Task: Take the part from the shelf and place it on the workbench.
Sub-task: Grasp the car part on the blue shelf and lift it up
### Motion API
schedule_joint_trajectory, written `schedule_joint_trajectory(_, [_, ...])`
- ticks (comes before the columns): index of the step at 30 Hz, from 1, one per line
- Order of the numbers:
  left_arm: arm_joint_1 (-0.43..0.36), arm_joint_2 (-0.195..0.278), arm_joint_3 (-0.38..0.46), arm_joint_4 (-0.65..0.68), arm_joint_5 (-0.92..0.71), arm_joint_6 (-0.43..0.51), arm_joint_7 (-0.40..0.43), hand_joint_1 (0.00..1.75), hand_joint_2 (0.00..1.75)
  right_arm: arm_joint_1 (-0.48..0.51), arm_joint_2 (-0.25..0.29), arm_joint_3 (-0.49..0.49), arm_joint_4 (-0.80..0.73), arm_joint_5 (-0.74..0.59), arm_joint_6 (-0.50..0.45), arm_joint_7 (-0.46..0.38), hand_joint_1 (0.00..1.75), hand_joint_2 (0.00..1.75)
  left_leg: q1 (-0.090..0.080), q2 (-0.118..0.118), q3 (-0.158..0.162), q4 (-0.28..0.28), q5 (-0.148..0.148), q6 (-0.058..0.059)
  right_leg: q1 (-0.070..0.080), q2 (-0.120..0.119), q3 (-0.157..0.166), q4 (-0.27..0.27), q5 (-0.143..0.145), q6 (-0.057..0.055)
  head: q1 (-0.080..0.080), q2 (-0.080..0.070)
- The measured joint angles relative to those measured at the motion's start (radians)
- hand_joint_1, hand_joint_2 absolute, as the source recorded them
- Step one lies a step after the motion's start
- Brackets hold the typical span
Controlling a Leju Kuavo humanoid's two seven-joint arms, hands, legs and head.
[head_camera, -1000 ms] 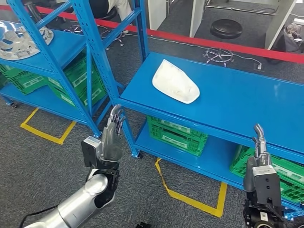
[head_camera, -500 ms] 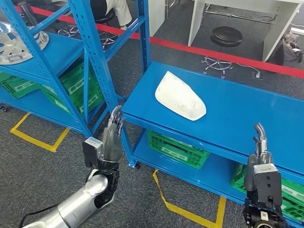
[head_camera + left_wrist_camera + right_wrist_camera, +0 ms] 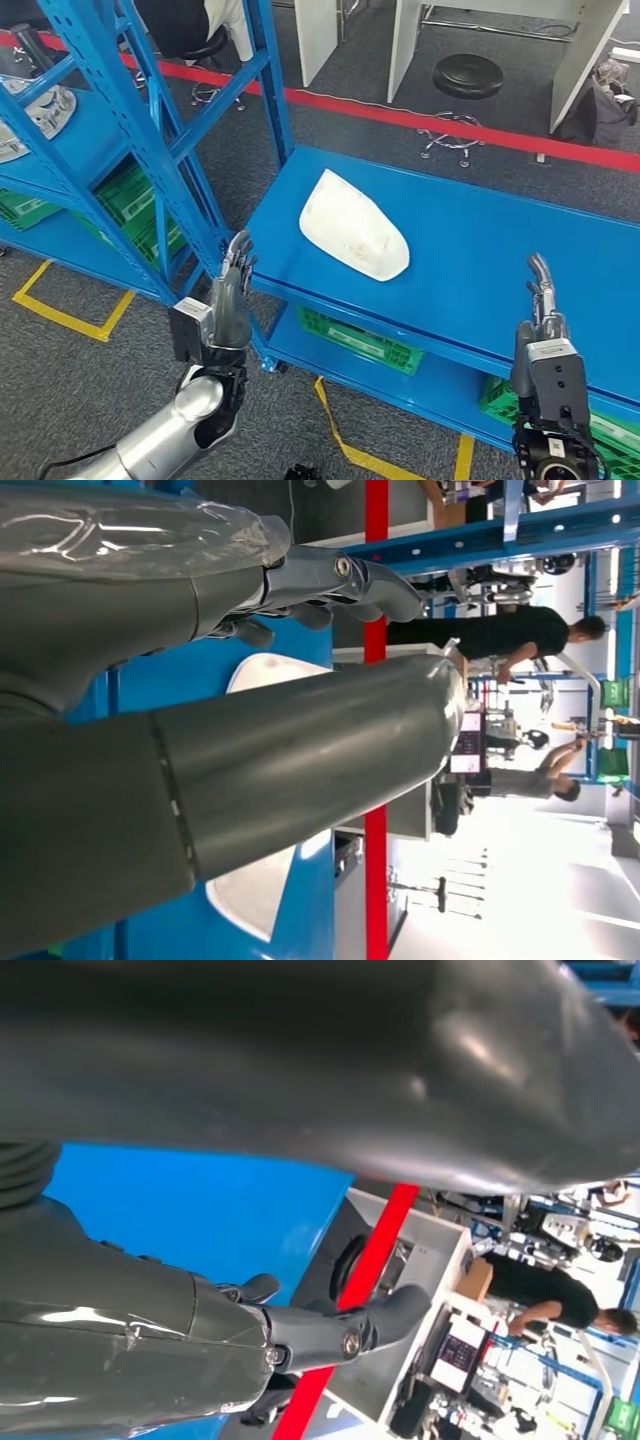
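A white, wedge-shaped plastic part (image 3: 352, 225) lies on the blue shelf top (image 3: 483, 240) near its left end. The part (image 3: 256, 890) shows again behind my thumb in the left wrist view. My left hand (image 3: 230, 295) is raised in front of the shelf's left corner, fingers apart and holding nothing, a short way left of and nearer than the part. My right hand (image 3: 542, 310) stands upright before the shelf's front edge, well to the right of the part, fingers straight and empty. The right wrist view has the right hand (image 3: 302, 1330) over the blue surface.
A tall blue rack (image 3: 113, 130) stands to the left with green crates (image 3: 128, 200) and a silvery part (image 3: 45, 110). Green crates (image 3: 362, 340) sit under the shelf. Yellow floor tape (image 3: 68, 315) lies in front; a red line (image 3: 453, 125), a black stool (image 3: 468, 80) and white desks lie beyond. People stand far off.
The whole picture has shifted, so the camera has moved: the shelf and white part now sit lower and nearer. Both hands keep the same raised, empty pose.
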Motion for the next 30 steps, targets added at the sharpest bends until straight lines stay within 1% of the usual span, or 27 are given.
schedule_joint_trajectory(1, [0.003, 0.002, 0.000, -0.001, -0.001, 0.001, 0.000, 0.00, 0.00, 0.000, 0.000, 0.000, 0.000, 0.000, 0.001, 0.000, 0.00, 0.00, 0.000, 0.000, -0.002, -0.044, 0.028, 0.002, -0.001, 0.001, 0.016, 0.000, -0.012, 0.002, -0.002, 0.000])
schedule_joint_trajectory(2, [0.004, 0.004, 0.000, -0.002, -0.002, 0.001, 0.001, 0.00, 0.00, 0.000, 0.000, 0.000, 0.001, -0.001, 0.002, 0.000, 0.00, 0.00, -0.001, 0.001, 0.010, -0.112, 0.079, 0.007, -0.002, 0.001, 0.032, -0.001, -0.025, 0.004, -0.003, 0.000])
schedule_joint_trajectory(3, [0.006, 0.006, 0.000, -0.002, -0.003, 0.003, 0.002, 0.00, 0.00, -0.001, 0.000, 0.000, 0.001, -0.002, 0.004, 0.000, 0.00, 0.00, -0.004, 0.001, 0.022, -0.183, 0.137, 0.012, -0.001, 0.001, 0.047, -0.001, -0.038, 0.007, -0.004, 0.000])
schedule_joint_trajectory(4, [0.007, 0.007, 0.000, -0.003, -0.004, 0.005, 0.004, 0.00, 0.00, -0.002, 0.000, 0.000, 0.002, -0.003, 0.007, 0.000, 0.00, 0.00, -0.007, 0.001, 0.035, -0.236, 0.178, 0.017, 0.000, 0.002, 0.058, -0.003, -0.052, 0.012, -0.005, 0.000])
schedule_joint_trajectory(5, [0.010, 0.009, 0.001, -0.005, -0.004, 0.007, 0.006, 0.00, 0.00, -0.002, 0.000, 0.000, 0.002, -0.006, 0.011, 0.000, 0.00, 0.00, -0.010, 0.000, 0.044, -0.269, 0.202, 0.021, 0.001, 0.003, 0.067, -0.009, -0.064, 0.017, -0.004, 0.000])
schedule_joint_trajectory(6, [0.012, 0.010, 0.001, -0.008, -0.006, 0.010, 0.007, 0.00, 0.00, -0.003, 0.000, 0.000, 0.003, -0.007, 0.015, 0.000, 0.00, 0.00, -0.012, -0.001, 0.050, -0.284, 0.206, 0.024, 0.002, 0.004, 0.078, -0.009, -0.068, 0.023, -0.003, 0.000])
schedule_joint_trajectory(7, [0.014, 0.011, 0.001, -0.012, -0.006, 0.012, 0.008, 0.00, 0.00, -0.003, 0.000, 0.000, 0.004, -0.009, 0.018, -0.001, 0.00, 0.00, -0.011, -0.003, 0.061, -0.287, 0.198, 0.027, 0.003, 0.004, 0.089, -0.010, -0.069, 0.029, -0.001, 0.000])
schedule_joint_trajectory(8, [0.016, 0.012, 0.002, -0.016, -0.007, 0.014, 0.008, 0.00, 0.00, -0.004, 0.000, 0.000, 0.005, -0.011, 0.023, -0.001, 0.00, 0.00, -0.009, -0.004, 0.076, -0.294, 0.200, 0.030, 0.003, 0.003, 0.098, -0.004, -0.069, 0.034, 0.000, 0.000])
schedule_joint_trajectory(9, [0.017, 0.012, 0.002, -0.019, -0.008, 0.016, 0.007, 0.00, 0.00, -0.006, 0.000, -0.001, 0.006, -0.013, 0.026, -0.002, 0.00, 0.00, -0.007, -0.004, 0.092, -0.299, 0.199, 0.034, 0.002, 0.001, 0.098, 0.021, -0.070, 0.039, 0.001, 0.000])
schedule_joint_trajectory(10, [0.018, 0.013, 0.002, -0.021, -0.008, 0.017, 0.008, 0.00, 0.00, -0.009, 0.000, -0.001, 0.007, -0.017, 0.030, -0.002, 0.00, 0.00, -0.007, -0.004, 0.109, -0.300, 0.195, 0.038, 0.001, 0.000, 0.080, 0.061, -0.081, 0.042, 0.004, 0.000])
schedule_joint_trajectory(11, [0.019, 0.013, 0.002, -0.023, -0.009, 0.018, 0.008, 0.00, 0.00, -0.011, 0.000, -0.001, 0.009, -0.020, 0.035, -0.002, 0.00, 0.00, -0.006, -0.003, 0.121, -0.301, 0.190, 0.042, -0.001, -0.002, 0.048, 0.117, -0.099, 0.045, 0.006, 0.000])
schedule_joint_trajectory(12, [0.019, 0.013, 0.002, -0.024, -0.009, 0.018, 0.008, 0.00, 0.00, -0.013, 0.000, -0.001, 0.011, -0.024, 0.039, -0.002, 0.00, 0.00, -0.007, -0.004, 0.130, -0.301, 0.180, 0.045, -0.001, -0.003, 0.006, 0.179, -0.126, 0.048, 0.008, 0.000])
schedule_joint_trajectory(13, [0.020, 0.012, 0.002, -0.025, -0.009, 0.017, 0.007, 0.00, 0.00, -0.013, 0.001, -0.001, 0.013, -0.027, 0.044, 0.000, 0.00, 0.00, -0.008, -0.004, 0.138, -0.301, 0.171, 0.047, -0.001, -0.003, -0.036, 0.229, -0.159, 0.050, 0.009, 0.000])
schedule_joint_trajectory(14, [0.022, 0.012, 0.002, -0.025, -0.010, 0.017, 0.007, 0.00, 0.00, -0.013, 0.001, -0.002, 0.015, -0.029, 0.048, 0.003, 0.00, 0.00, -0.008, -0.005, 0.147, -0.301, 0.161, 0.048, -0.001, -0.003, -0.071, 0.255, -0.187, 0.051, 0.010, 0.000])
schedule_joint_trajectory(15, [0.023, 0.012, 0.002, -0.025, -0.010, 0.017, 0.006, 0.00, 0.00, -0.013, 0.001, -0.002, 0.018, -0.030, 0.052, 0.008, 0.00, 0.00, -0.008, -0.007, 0.159, -0.300, 0.151, 0.048, -0.002, -0.003, -0.093, 0.253, -0.196, 0.052, 0.010, 0.000])
schedule_joint_trajectory(16, [0.025, 0.011, 0.002, -0.025, -0.011, 0.017, 0.005, 0.00, 0.00, -0.014, 0.001, -0.002, 0.021, -0.031, 0.056, 0.014, 0.00, 0.00, -0.008, -0.008, 0.174, -0.300, 0.139, 0.047, -0.003, -0.004, -0.101, 0.220, -0.174, 0.052, 0.011, 0.000])
schedule_joint_trajectory(17, [0.026, 0.011, 0.002, -0.026, -0.012, 0.017, 0.002, 0.00, 0.00, -0.015, 0.001, -0.002, 0.023, -0.030, 0.059, 0.020, 0.00, 0.00, -0.008, -0.009, 0.190, -0.299, 0.127, 0.045, -0.004, -0.004, -0.101, 0.165, -0.123, 0.052, 0.012, 0.000])
schedule_joint_trajectory(18, [0.026, 0.010, 0.002, -0.026, -0.012, 0.017, -0.001, 0.00, 0.00, -0.015, 0.000, -0.002, 0.027, -0.030, 0.062, 0.026, 0.00, 0.00, -0.008, -0.010, 0.204, -0.299, 0.116, 0.042, -0.004, -0.004, -0.099, 0.110, -0.054, 0.050, 0.014, 0.000])
schedule_joint_trajectory(19, [0.026, 0.010, 0.002, -0.026, -0.013, 0.017, -0.004, 0.00, 0.00, -0.018, 0.000, -0.002, 0.031, -0.031, 0.063, 0.031, 0.00, 0.00, -0.009, -0.011, 0.212, -0.297, 0.108, 0.038, -0.002, -0.005, -0.101, 0.063, -0.001, 0.048, 0.016, 0.000])
schedule_joint_trajectory(20, [0.025, 0.010, 0.002, -0.026, -0.013, 0.017, -0.006, 0.00, 0.00, -0.020, 0.000, -0.003, 0.035, -0.031, 0.065, 0.035, 0.00, 0.00, -0.009, -0.012, 0.214, -0.296, 0.102, 0.034, 0.001, -0.006, -0.103, 0.039, 0.038, 0.042, 0.018, 0.000])
schedule_joint_trajectory(21, [0.025, 0.010, 0.002, -0.027, -0.013, 0.017, -0.007, 0.00, 0.00, -0.022, 0.000, -0.004, 0.040, -0.031, 0.067, 0.038, 0.00, 0.00, -0.009, -0.013, 0.213, -0.294, 0.098, 0.028, 0.004, -0.007, -0.108, 0.031, 0.056, 0.034, 0.019, 0.000])
schedule_joint_trajectory(22, [0.024, 0.009, 0.002, -0.027, -0.014, 0.016, -0.009, 0.00, 0.00, -0.026, 0.000, -0.004, 0.042, -0.031, 0.070, 0.040, 0.00, 0.00, -0.010, -0.014, 0.211, -0.293, 0.096, 0.024, 0.006, -0.008, -0.108, 0.027, 0.057, 0.028, 0.019, 0.000])
schedule_joint_trajectory(23, [0.024, 0.010, 0.002, -0.027, -0.014, 0.014, -0.010, 0.00, 0.00, -0.030, 0.000, -0.006, 0.044, -0.029, 0.073, 0.042, 0.00, 0.00, -0.010, -0.013, 0.210, -0.292, 0.095, 0.021, 0.007, -0.006, -0.105, 0.028, 0.065, 0.024, 0.018, 0.000])
schedule_joint_trajectory(24, [0.023, 0.010, 0.002, -0.027, -0.014, 0.013, -0.011, 0.00, 0.00, -0.035, 0.000, -0.008, 0.046, -0.027, 0.077, 0.045, 0.00, 0.00, -0.010, -0.013, 0.210, -0.293, 0.094, 0.020, 0.006, -0.005, -0.104, 0.026, 0.066, 0.023, 0.016, 0.000])
schedule_joint_trajectory(26, [0.020, 0.010, 0.002, -0.027, -0.012, 0.008, -0.012, 0.00, 0.00, -0.049, 0.000, -0.011, 0.051, -0.024, 0.093, 0.061, 0.00, 0.87, -0.010, -0.011, 0.211, -0.295, 0.096, 0.020, 0.006, 0.000, -0.103, 0.025, 0.067, 0.025, 0.015, 0.000])
schedule_joint_trajectory(28, [0.016, 0.010, 0.002, -0.027, -0.010, 0.002, -0.014, 0.00, 0.00, -0.065, 0.000, -0.012, 0.058, -0.025, 0.120, 0.089, 0.00, 1.75, -0.009, -0.011, 0.213, -0.298, 0.097, 0.021, 0.006, 0.003, -0.102, 0.025, 0.064, 0.024, 0.013, 0.000])
schedule_joint_trajectory(30, [0.009, 0.010, 0.002, -0.027, -0.008, -0.005, -0.016, 0.00, 0.00, -0.083, -0.001, -0.012, 0.068, -0.030, 0.150, 0.116, 0.00, 1.75, -0.009, -0.010, 0.217, -0.305, 0.096, 0.022, 0.006, 0.004, -0.103, 0.025, 0.063, 0.022, 0.012, 0.000])
